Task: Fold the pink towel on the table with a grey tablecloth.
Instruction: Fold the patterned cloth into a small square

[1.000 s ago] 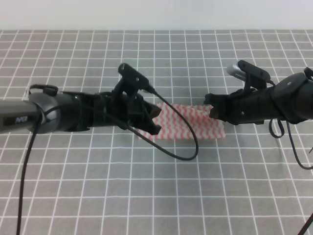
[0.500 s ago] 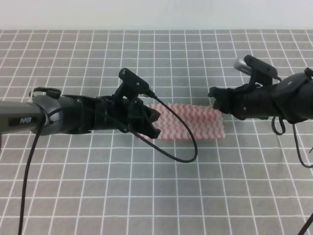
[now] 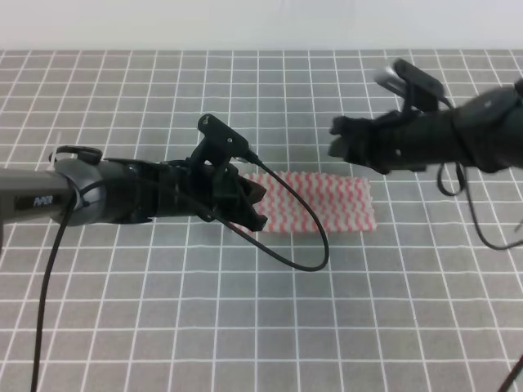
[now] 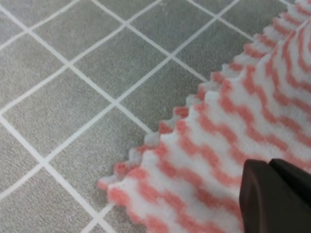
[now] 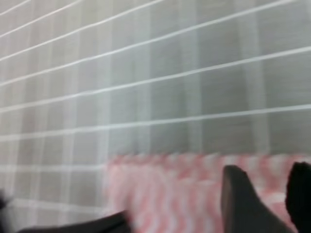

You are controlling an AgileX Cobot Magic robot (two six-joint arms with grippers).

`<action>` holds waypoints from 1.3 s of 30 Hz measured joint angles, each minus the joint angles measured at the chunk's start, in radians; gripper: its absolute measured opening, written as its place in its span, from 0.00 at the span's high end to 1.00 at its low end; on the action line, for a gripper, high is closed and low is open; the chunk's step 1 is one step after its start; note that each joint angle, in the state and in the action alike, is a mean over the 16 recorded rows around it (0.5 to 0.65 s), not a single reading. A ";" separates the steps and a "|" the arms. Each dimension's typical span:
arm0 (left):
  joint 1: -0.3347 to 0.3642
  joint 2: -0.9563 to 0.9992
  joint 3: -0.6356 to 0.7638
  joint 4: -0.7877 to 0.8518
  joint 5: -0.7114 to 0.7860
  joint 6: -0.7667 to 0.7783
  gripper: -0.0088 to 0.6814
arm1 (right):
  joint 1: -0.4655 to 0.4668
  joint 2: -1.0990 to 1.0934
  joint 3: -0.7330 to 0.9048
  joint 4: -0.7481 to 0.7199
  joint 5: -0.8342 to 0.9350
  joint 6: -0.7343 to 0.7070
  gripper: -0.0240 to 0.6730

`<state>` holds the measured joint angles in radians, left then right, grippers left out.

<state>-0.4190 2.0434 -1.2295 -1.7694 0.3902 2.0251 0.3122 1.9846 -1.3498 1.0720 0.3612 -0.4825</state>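
The pink towel lies flat on the table with a grey tablecloth as a narrow strip with zigzag stripes. My left gripper sits low over its left end with its fingers apart, and that end is hidden beneath them. The left wrist view shows the towel's serrated corner and one dark finger resting over the cloth. Raised above and behind the towel's right end, my right gripper is open and holds nothing. Its two fingers show in the blurred right wrist view above the towel.
A black cable loops from the left arm over the towel and the cloth in front of it. The white-gridded grey cloth stretches on all sides. A pale wall runs along the far edge.
My right gripper has left the towel's right corner, rising and shifting left and back. The towel's right end now lies flat. The left arm has barely moved.
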 joint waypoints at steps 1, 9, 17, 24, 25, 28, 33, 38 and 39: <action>0.000 0.000 0.000 0.000 -0.001 0.000 0.99 | 0.000 0.007 -0.015 -0.003 0.024 0.000 0.79; 0.000 0.001 0.000 0.002 -0.007 0.002 0.99 | 0.000 0.085 -0.116 -0.027 0.146 0.001 0.94; 0.000 0.001 0.000 0.003 -0.022 0.001 0.99 | -0.009 0.136 -0.146 -0.059 0.132 0.007 0.98; 0.000 -0.001 0.000 0.002 -0.033 0.000 0.99 | -0.038 0.143 -0.146 -0.098 0.097 0.011 0.99; 0.000 -0.002 0.000 0.002 -0.034 0.000 0.99 | -0.044 0.144 -0.146 -0.102 0.095 0.011 0.99; 0.000 -0.010 0.000 0.002 -0.035 -0.002 0.99 | -0.062 0.138 -0.146 -0.122 0.098 0.011 0.99; 0.000 -0.044 0.000 0.006 -0.038 -0.019 0.99 | -0.086 0.106 -0.146 -0.200 0.113 0.036 0.99; 0.000 -0.100 0.000 0.047 -0.040 -0.114 0.99 | -0.097 0.032 -0.146 -0.358 0.169 0.127 0.99; 0.000 -0.112 0.000 0.063 -0.040 -0.143 0.99 | -0.095 0.012 -0.146 -0.402 0.187 0.155 0.99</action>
<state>-0.4188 1.9313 -1.2299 -1.7069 0.3501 1.8821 0.2171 1.9971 -1.4955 0.6703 0.5481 -0.3279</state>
